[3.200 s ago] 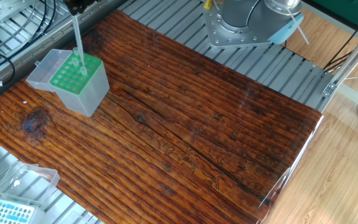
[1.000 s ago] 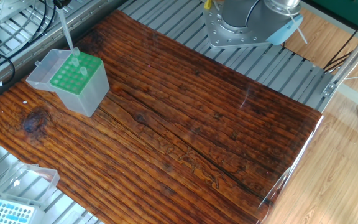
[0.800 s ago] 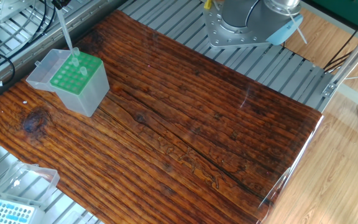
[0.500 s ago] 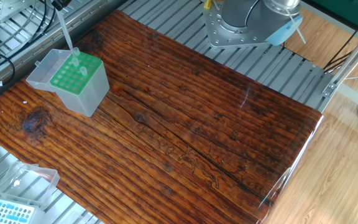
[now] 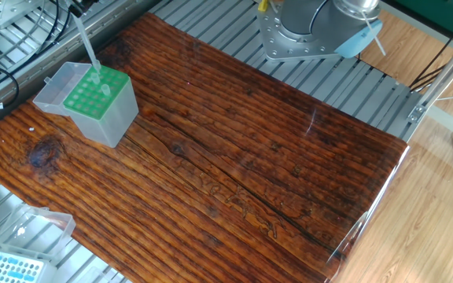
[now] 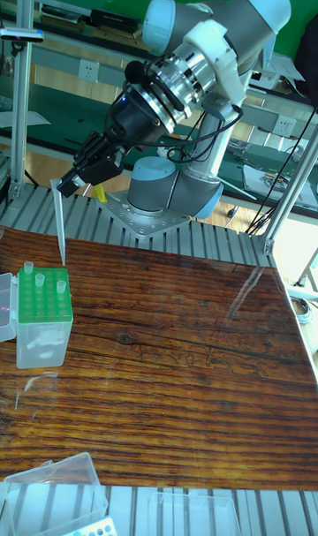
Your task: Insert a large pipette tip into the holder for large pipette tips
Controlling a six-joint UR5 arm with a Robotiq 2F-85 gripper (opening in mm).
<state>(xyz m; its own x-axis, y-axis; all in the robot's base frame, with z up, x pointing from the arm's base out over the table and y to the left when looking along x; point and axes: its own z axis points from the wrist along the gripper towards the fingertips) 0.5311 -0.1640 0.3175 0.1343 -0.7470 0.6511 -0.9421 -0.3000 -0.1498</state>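
Gripper (image 6: 64,183) jaws are closed on the large pipette tip (image 6: 59,227), held above the holder for large pipette tips (image 6: 42,317) at its far edge, point clear of the green plate.

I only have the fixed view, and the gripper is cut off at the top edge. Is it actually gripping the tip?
Observer: Yes. In the tall fixed view the gripper is shut on the top end of the large pipette tip.
Operator: How does the tip hang?
Observer: Point down and close to upright, with a slight lean.
Operator: Is its point in a hole?
Observer: Not yet, as far as I can tell. From the side, the point ends just above the rear edge of the green top of the holder for large pipette tips.
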